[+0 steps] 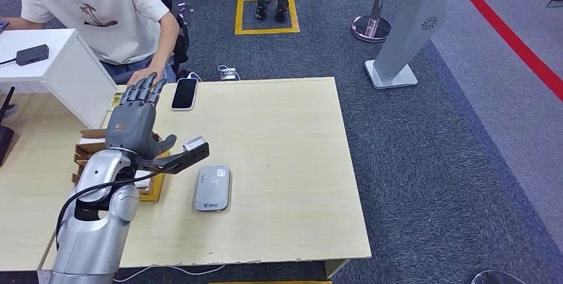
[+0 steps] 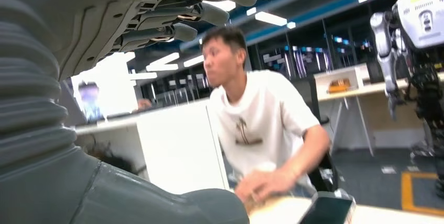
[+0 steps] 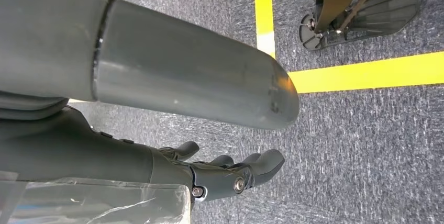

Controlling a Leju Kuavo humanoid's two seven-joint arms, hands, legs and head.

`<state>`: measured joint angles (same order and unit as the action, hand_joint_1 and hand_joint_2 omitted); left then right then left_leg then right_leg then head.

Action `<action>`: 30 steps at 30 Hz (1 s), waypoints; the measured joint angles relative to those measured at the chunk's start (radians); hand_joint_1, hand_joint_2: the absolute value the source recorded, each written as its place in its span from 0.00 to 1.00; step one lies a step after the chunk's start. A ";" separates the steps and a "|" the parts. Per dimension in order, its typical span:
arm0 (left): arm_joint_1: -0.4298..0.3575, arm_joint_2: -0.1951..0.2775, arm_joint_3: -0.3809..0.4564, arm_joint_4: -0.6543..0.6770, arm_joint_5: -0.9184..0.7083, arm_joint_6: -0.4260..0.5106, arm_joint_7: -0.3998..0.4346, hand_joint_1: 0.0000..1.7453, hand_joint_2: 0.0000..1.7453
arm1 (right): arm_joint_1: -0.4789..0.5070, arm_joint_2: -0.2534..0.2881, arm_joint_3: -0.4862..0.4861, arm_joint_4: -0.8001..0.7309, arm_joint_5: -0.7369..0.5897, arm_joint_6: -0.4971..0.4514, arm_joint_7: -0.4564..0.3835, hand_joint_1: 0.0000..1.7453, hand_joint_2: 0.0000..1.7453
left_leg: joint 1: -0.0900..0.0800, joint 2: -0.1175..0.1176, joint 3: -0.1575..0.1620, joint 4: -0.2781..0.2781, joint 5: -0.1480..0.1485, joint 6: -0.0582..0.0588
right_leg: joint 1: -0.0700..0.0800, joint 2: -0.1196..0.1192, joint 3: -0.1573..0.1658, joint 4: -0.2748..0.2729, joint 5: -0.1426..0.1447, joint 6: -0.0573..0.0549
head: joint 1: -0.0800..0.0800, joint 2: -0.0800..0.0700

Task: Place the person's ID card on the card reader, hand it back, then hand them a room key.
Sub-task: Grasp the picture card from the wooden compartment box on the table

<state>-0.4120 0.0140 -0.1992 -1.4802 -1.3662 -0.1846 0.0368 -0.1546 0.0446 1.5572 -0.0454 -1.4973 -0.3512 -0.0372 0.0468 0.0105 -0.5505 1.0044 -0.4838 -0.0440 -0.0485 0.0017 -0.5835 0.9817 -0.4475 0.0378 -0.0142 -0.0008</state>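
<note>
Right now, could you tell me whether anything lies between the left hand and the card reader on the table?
Nothing visible does. The left hand is raised, fingers spread, and the card reader lies on bare table just to its right.

Bare tabletop (image 1: 292, 164) beyond card reader (image 1: 213, 188)

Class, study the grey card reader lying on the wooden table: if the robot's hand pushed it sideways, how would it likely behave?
The card reader lies flat and low on the table, so it would probably slide, not tip. Its rounded shell looks like rigid plastic, so it is likely stiff and fairly light. The smooth tabletop suggests that it might skid easily.
</note>
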 joint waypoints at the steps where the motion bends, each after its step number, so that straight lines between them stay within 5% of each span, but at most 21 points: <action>1: 0.008 0.003 -0.001 -0.005 0.010 -0.003 0.000 0.00 1.00 | 0.000 -0.001 0.000 0.000 -0.003 0.000 0.000 0.00 0.00 | 0.000 0.000 0.000 0.000 0.000 0.000 | 0.000 0.000 0.000 0.000 0.000 0.000 | 0.000 0.000; 5: 0.029 0.022 -0.006 -0.020 0.058 -0.029 0.002 0.00 1.00 | 0.000 -0.002 0.000 0.000 -0.011 0.000 -0.002 0.00 0.00 | 0.000 0.000 0.000 0.000 0.000 0.000 | 0.000 0.000 0.000 0.000 0.000 0.000 | 0.000 0.000; 11: 0.099 0.118 -0.041 -0.066 0.182 -0.061 0.002 0.00 1.00 | 0.004 -0.003 0.000 0.000 -0.017 -0.003 -0.009 0.00 0.00 | 0.000 0.001 0.001 0.000 0.000 0.000 | 0.000 0.001 0.000 0.000 0.000 0.000 | 0.000 0.000; 30: 0.290 0.297 -0.044 -0.219 0.239 -0.072 0.059 0.00 1.00 | 0.005 -0.005 0.000 0.000 -0.018 -0.006 -0.015 0.00 0.00 | 0.000 0.001 -0.001 -0.001 0.000 0.000 | 0.000 0.000 0.000 0.000 -0.001 0.001 | 0.000 0.000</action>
<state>-0.1216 0.3106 -0.2437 -1.6994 -1.1276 -0.2567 0.0957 -0.1496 0.0397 1.5572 -0.0450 -1.5152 -0.3574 -0.0521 0.0470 0.0111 -0.5510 1.0038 -0.4841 -0.0438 -0.0484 0.0020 -0.5835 0.9817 -0.4486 0.0387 -0.0141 -0.0008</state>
